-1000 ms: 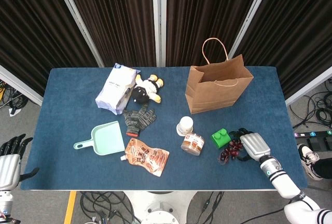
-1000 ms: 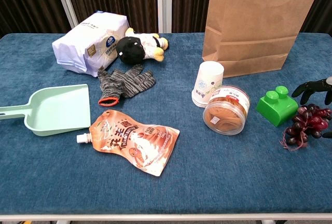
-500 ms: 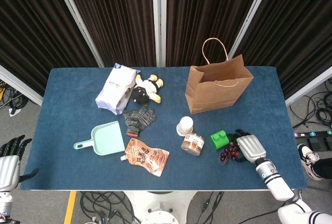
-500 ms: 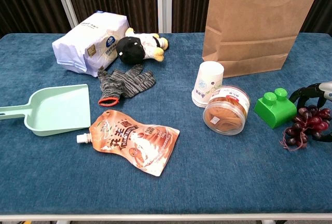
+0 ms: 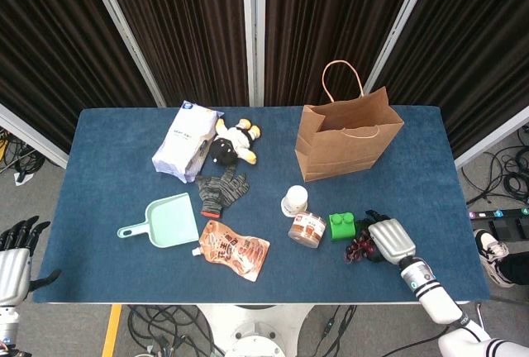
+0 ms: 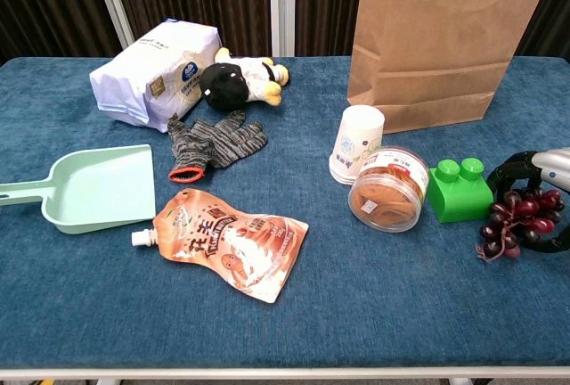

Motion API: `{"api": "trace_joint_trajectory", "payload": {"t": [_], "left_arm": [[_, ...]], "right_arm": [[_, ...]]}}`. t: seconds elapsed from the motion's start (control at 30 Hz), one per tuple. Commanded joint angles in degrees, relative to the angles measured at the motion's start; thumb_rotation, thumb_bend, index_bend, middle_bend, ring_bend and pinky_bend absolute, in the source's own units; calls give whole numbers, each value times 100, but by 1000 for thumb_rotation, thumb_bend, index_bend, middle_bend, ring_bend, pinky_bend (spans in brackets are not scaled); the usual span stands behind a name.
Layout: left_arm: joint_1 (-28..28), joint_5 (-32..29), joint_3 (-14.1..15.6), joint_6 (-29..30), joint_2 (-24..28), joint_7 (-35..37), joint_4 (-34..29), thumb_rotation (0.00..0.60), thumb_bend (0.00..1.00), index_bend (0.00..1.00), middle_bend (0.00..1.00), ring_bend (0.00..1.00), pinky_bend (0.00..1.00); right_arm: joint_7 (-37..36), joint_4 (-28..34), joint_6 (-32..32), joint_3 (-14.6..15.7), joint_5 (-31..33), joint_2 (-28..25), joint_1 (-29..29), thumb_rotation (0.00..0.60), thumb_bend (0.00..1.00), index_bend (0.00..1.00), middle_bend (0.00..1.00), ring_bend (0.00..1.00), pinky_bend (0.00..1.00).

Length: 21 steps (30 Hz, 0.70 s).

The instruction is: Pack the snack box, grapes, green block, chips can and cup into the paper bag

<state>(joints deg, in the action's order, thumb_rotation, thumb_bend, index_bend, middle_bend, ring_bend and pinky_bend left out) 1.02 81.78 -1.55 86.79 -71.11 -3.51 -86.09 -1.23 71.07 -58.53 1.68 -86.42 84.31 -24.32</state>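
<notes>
The brown paper bag (image 5: pixel 347 138) (image 6: pixel 445 37) stands upright and open at the back right. In front of it are a white cup (image 5: pixel 294 201) (image 6: pixel 356 155), a round clear snack tub (image 5: pixel 307 229) (image 6: pixel 387 187) and the green block (image 5: pixel 340 226) (image 6: pixel 459 191). The dark red grapes (image 5: pixel 359 249) (image 6: pixel 517 218) lie on the cloth just right of the block. My right hand (image 5: pixel 388 240) (image 6: pixel 545 171) curls its dark fingers around the bunch. My left hand (image 5: pixel 15 256) hangs off the table's front left corner, fingers apart, holding nothing.
On the left half lie a white-blue package (image 5: pixel 186 140), a plush toy (image 5: pixel 231 142), a striped glove (image 5: pixel 221 188), a mint dustpan (image 5: pixel 169 221) and an orange pouch (image 5: pixel 234 249). The blue table (image 5: pixel 99 150) ends close behind the bag.
My right hand has slid left and closed its fingers around the grapes. The grapes moved left with it, and the green block was pushed left toward the snack tub.
</notes>
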Motion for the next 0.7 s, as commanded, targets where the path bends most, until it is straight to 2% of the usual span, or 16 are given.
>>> {"api": "trace_joint_trajectory", "payload": {"t": [0.03, 0.13, 0.37, 0.53, 0.7], "left_arm": [[11, -1, 3, 10, -3, 8, 7, 600, 45, 238, 202, 121, 152], [14, 3, 3, 14, -3, 13, 15, 600, 45, 238, 203, 121, 152], [3, 11, -6, 2, 4, -1, 1, 600, 45, 238, 203, 121, 152], [-21, 34, -22, 2, 27, -37, -33, 600, 44, 238, 203, 121, 152], [-41, 40, -36, -4, 56, -88, -79, 600, 44, 238, 203, 121, 152]], "right_arm": [[88, -180, -182, -28, -64, 144, 29, 600, 216, 477, 486, 218, 348], [106, -314, -332, -62, -85, 244, 65, 600, 256, 626, 580, 292, 401], [-162, -496, -900, -136, -285, 292, 166, 600, 262, 711, 632, 350, 455], [-350, -163, -1385, -249, -477, -129, 196, 600, 271, 733, 648, 392, 502], [-462, 588, -1961, -455, -709, -870, 210, 600, 286, 760, 666, 429, 545]]}}
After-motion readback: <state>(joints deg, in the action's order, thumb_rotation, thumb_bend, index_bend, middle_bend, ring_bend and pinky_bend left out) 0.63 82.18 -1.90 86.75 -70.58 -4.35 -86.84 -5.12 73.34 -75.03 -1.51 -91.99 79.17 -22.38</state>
